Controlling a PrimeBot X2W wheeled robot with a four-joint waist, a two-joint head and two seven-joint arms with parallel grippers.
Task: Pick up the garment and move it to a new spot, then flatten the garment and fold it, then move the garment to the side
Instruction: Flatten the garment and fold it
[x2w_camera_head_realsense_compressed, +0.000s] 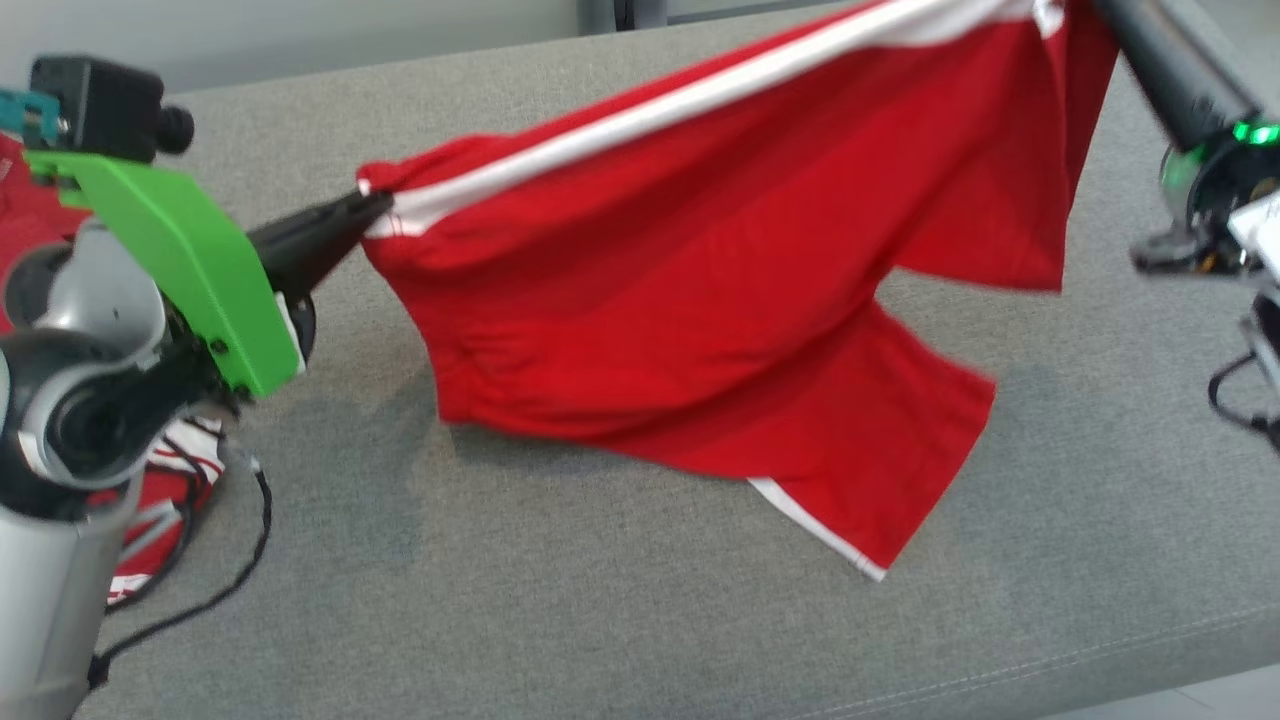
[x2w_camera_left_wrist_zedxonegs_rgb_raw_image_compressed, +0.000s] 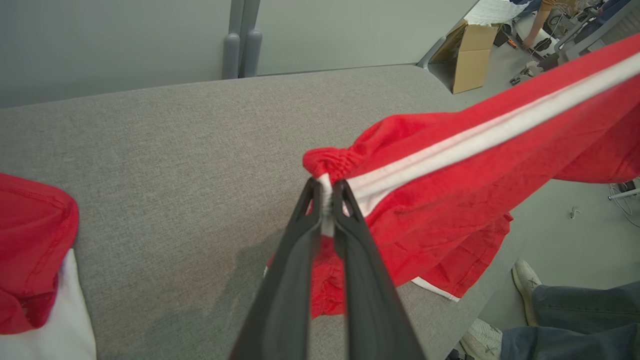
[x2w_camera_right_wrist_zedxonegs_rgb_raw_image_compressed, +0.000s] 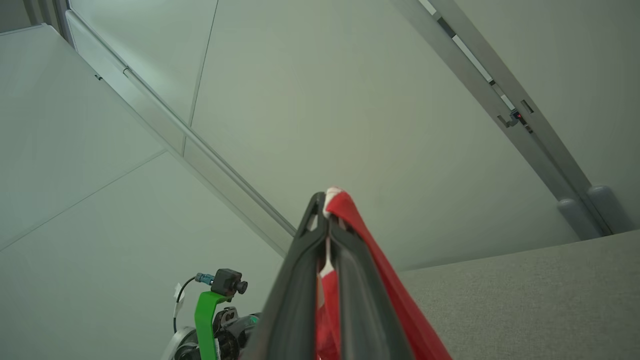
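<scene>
1. The garment (x2w_camera_head_realsense_compressed: 700, 300) is a pair of red shorts in soft knit cloth. A white stripe runs along its upper edge and a thin white trim along a leg hem.
2. It hangs stretched between the two grippers over the middle of the desk (x2w_camera_head_realsense_compressed: 600, 620), which is covered in a grey woven fabric with a stitched seam near its front edge.
3. The left gripper (x2w_camera_left_wrist_zedxonegs_rgb_raw_image_compressed: 326, 192) has its long, dark, tapered fingers pressed together on the gathered, puckered waistband at the garment's left end.
4. The right gripper (x2w_camera_right_wrist_zedxonegs_rgb_raw_image_compressed: 326, 200) is clamped on the garment's far right end, higher up, with a fold of red cloth and a sliver of white showing between its fingers.
5. The stripe slopes up from left to right. Below it the cloth sags in loose folds, and the lowest leg seems to rest on the desk, near side.
6. A green bracket (x2w_camera_head_realsense_compressed: 180, 260) with flat faces carries a small black camera (x2w_camera_head_realsense_compressed: 100, 105) on the left wrist.
7. More red and white cloth (x2w_camera_left_wrist_zedxonegs_rgb_raw_image_compressed: 30, 260) lies bunched at the left of the desk.
</scene>
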